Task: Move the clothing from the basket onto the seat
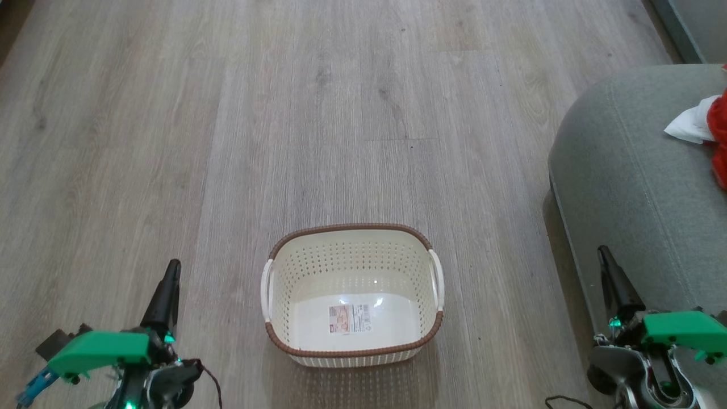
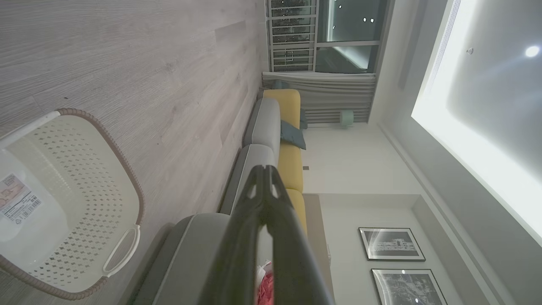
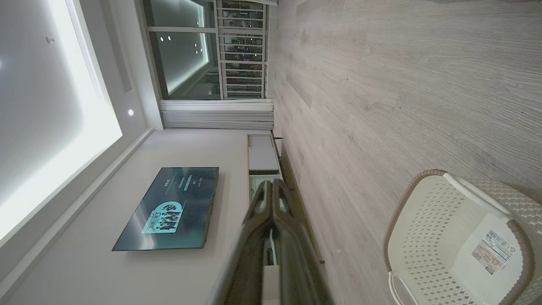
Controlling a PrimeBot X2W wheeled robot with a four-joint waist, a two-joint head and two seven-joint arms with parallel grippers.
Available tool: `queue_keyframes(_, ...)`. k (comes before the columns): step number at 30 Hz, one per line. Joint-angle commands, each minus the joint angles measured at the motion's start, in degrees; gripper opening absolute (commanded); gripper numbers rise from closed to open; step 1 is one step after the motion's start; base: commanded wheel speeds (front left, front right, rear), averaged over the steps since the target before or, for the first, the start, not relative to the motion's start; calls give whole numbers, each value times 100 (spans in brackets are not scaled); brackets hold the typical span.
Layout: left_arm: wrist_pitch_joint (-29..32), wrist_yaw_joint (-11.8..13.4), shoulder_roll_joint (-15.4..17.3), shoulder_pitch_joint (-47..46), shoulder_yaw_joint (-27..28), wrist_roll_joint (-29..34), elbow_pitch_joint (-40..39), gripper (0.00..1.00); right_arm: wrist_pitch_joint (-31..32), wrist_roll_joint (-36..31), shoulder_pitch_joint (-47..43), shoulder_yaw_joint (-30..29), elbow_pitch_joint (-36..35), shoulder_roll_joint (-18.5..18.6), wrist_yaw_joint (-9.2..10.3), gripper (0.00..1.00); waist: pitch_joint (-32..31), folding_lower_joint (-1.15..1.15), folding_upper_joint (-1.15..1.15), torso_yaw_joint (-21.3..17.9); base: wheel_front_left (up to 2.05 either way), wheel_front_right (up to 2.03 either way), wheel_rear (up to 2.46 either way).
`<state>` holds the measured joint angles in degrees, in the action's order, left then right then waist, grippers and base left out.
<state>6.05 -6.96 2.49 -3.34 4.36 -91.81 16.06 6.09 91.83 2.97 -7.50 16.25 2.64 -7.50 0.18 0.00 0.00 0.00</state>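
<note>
Basket [image 1: 351,228] upright on wood floor [image 1: 227,142]; label sticker [image 1: 349,318] uncovered on its bottom. Seat [image 1: 625,170] to basket's right, apart from it. Clothing [image 1: 718,122], red with white trim, lies on seat top toward its right side, cut by head view's edge. Left fingers [image 1: 164,301] pressed together, gripping nothing, over floor left of basket. Right fingers [image 1: 616,284] pressed together, gripping nothing, at seat's near left edge.

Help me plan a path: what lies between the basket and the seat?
Bare wooden floor separates the basket from the seat; the head view shows nothing standing on that stretch.
</note>
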Motion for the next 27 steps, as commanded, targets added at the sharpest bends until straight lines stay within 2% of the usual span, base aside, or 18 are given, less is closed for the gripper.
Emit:
queue_keyframes(1, 45, -53, 39, -286, 218, -34, -199, 0, 41, 32, 322, 96, -223, 24, 1, 0, 0, 0, 0, 0, 0, 0, 0)
queue_keyframes(27, 45, -53, 39, -285, 217, -35, -200, 0, 40, 33, 322, 97, -223, 24, 1, 0, 0, 0, 0, 0, 0, 0, 0)
